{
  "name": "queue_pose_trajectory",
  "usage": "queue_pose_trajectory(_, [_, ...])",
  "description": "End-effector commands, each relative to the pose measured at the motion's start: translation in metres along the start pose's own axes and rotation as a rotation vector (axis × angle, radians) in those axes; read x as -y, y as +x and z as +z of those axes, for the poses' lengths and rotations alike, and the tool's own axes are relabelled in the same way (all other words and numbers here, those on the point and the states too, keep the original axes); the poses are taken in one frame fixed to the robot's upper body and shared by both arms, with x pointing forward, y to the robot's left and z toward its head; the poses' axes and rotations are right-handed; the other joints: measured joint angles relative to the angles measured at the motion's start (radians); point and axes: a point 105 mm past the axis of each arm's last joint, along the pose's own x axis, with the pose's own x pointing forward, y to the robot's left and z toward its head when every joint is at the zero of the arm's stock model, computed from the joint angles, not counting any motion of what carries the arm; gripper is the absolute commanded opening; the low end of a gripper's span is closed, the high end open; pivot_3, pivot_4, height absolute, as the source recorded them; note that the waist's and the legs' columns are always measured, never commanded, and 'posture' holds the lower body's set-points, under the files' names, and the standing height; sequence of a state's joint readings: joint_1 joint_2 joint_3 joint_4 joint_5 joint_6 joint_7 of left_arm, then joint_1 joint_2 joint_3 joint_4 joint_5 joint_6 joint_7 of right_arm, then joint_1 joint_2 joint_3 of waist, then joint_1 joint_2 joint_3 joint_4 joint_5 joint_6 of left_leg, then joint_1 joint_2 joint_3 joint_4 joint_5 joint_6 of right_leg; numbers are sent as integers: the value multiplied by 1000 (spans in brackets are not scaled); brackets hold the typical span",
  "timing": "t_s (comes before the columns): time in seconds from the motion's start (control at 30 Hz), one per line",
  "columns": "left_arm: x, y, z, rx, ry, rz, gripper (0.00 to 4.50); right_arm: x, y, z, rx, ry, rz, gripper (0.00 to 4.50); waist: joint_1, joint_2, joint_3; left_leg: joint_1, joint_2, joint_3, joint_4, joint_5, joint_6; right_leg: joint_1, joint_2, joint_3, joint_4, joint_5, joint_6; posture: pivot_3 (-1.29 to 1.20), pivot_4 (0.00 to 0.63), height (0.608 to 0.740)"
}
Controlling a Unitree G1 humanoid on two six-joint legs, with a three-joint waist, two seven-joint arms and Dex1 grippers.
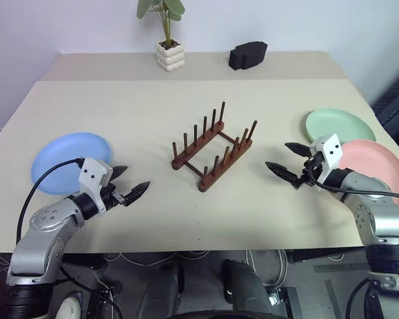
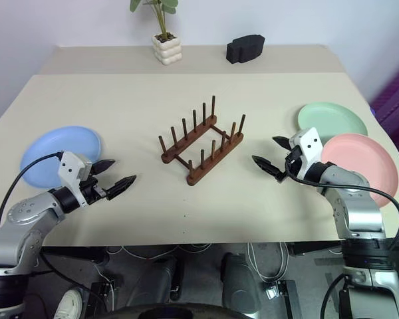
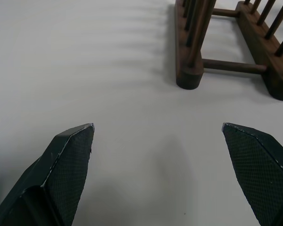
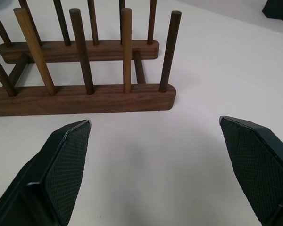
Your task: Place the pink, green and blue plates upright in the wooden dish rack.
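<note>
The wooden dish rack [image 1: 215,147] stands empty in the middle of the table, its pegs upright. A blue plate [image 1: 65,158] lies flat at the left. A green plate [image 1: 338,124] lies flat at the right, with a pink plate [image 1: 378,163] just nearer beside it. My left gripper [image 1: 128,183] hovers open just right of the blue plate, pointing toward the rack. On the other side my right gripper [image 1: 288,161] is open too, between the rack and the pink plate. Both wrist views show wide-apart fingers [image 3: 68,155] with the rack [image 4: 85,94] ahead and nothing between them.
A white pot with a green plant [image 1: 169,54] and a black block [image 1: 247,55] stand at the back of the table [image 1: 133,100]. Cables lie on the floor beyond the front edge.
</note>
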State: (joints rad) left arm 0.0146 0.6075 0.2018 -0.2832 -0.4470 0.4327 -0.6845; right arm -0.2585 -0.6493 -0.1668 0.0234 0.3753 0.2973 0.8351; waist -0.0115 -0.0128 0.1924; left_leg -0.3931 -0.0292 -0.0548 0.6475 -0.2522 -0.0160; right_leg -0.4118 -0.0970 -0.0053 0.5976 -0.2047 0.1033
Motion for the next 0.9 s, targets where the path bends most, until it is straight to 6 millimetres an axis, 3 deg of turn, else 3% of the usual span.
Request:
queue_pose_trajectory(0.03, [1,-4,12,42,33,8,4500,0,2,13,39,-29,14,4455,0,0,0,0,0,0,0,0,0,0,0,0,0,0,0,0,150,740])
queue_pose_trajectory(0.47, [3,-6,6,16,31,0,4500,-2,-4,12,24,-27,32,4455,1,0,0,0,0,1,0,0,0,0,0,0,0,0,0,0,150,740])
queue_pose_trajectory(0.6, [11,-7,4,-7,33,-70,4500,-13,-11,3,17,6,37,4455,3,0,0,0,1,0,-1,0,0,0,0,0,-1,0,0,0,150,740])
queue_pose_trajectory(0.9, [20,-6,0,-37,32,-122,4500,-16,-9,4,19,10,41,4455,1,0,0,0,2,2,-1,0,0,-1,1,1,-1,1,-1,0,150,740])
